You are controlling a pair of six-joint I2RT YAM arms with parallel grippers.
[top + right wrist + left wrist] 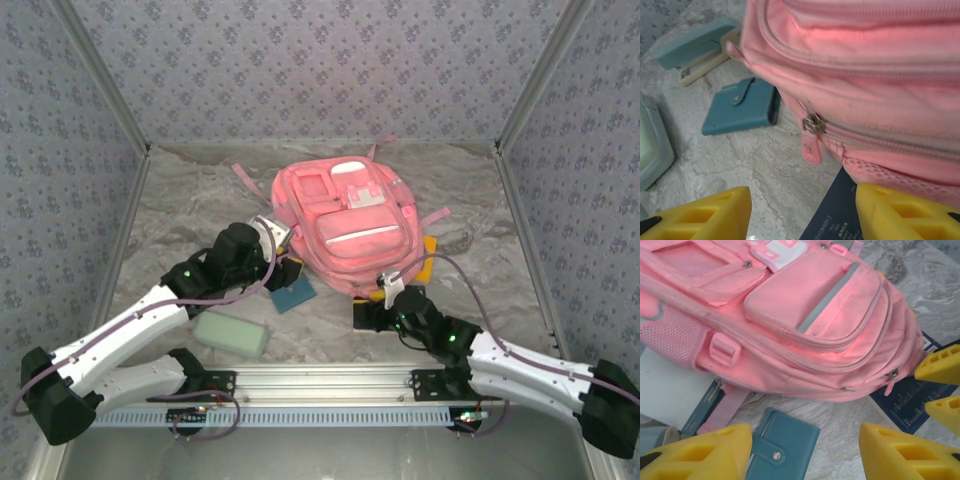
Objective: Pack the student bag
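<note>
Straight ahead of the empty, gaping right claw (804,192), the zipper pull (811,145) of the large soft pink fabric backpack (345,225) is hanging, bag lying flat on the desk (180,210), long axis pointing away from the bases; left claw (805,440) is gaping empty too.

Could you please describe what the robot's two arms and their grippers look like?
Both the left arm and right arm have white links joined by black joint housings, each with a small green light and a mauve cable running alongside. The left gripper and right gripper carry bright yellow wedge-shaped fingers with hollow cut-outs.
</note>
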